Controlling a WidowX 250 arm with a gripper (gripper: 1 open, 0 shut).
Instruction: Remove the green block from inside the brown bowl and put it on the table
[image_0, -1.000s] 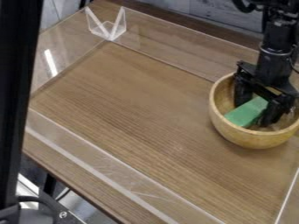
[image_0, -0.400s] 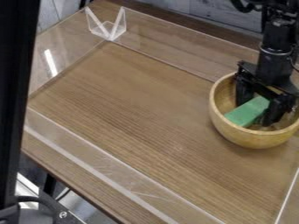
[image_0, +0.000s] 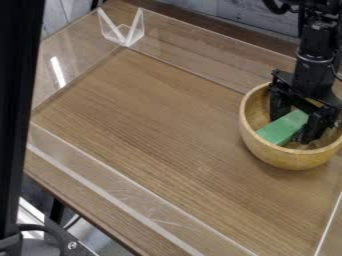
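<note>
My gripper is down inside the brown bowl, pointing straight down, jaws spread wide. One finger sits on the left side of the green block, the other finger on its right, so the block is between them. Can't tell if either pad is touching it yet; nothing is clamped.

The green block lies inside the bowl, tilted, its long axis running from the bowl's near-left inner wall up toward the gripper. Its far end is partly hidden behind my fingers. It's shorter than the bowl is wide.

The bowl sits on the table near the right edge, roughly midway along that edge. The bowl's right rim runs close to the right edge of the view, so I can't tell how near it is to the wall on that side.

Table surface is brown wood grain, with low clear acrylic walls along the edges. A small clear acrylic bracket stands at the far-left corner, well apart from the bowl. A dark vertical post fills the left of the view, in front of the table's near-left corner.
</note>
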